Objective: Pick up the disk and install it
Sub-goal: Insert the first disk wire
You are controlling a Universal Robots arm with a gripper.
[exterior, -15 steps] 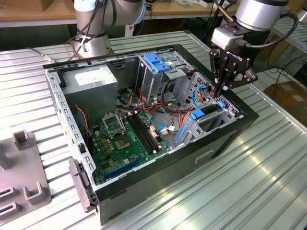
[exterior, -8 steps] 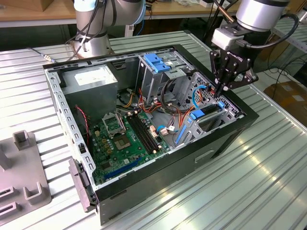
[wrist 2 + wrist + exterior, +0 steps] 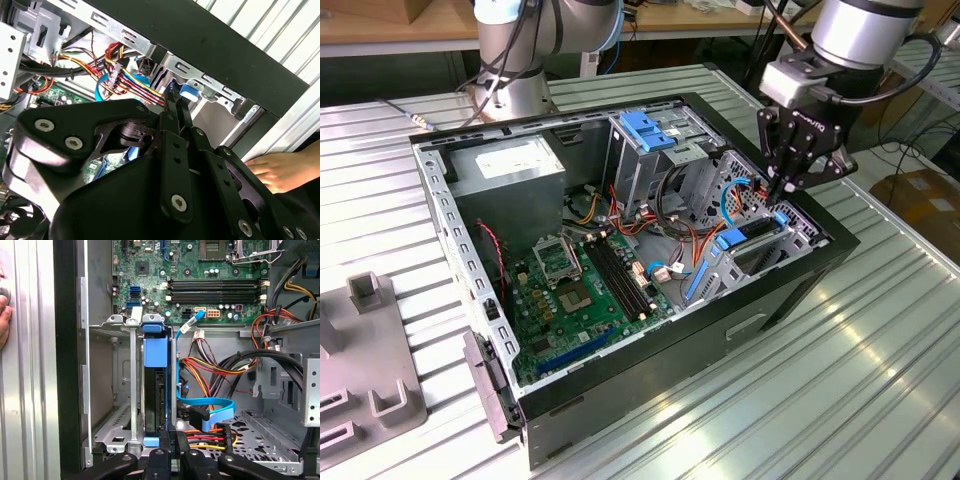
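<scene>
Disk [image 3: 153, 390]: blue-bracketed, standing on edge in drive bay of open computer case [image 3: 790, 290]. End effector [image 3: 171, 440]: directly above, fingers closed together at its end.

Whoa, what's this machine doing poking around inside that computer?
A robot arm is working inside an open computer case lying on a metal table. Its tool is down at the drive bay near the case's edge, on the exterior view's right. In the first wrist view, the disk, in its blue bracket, stands on edge in the bay's slot, with the tool's fingers closed together at its end. A person's hand rests just outside the case.
</scene>
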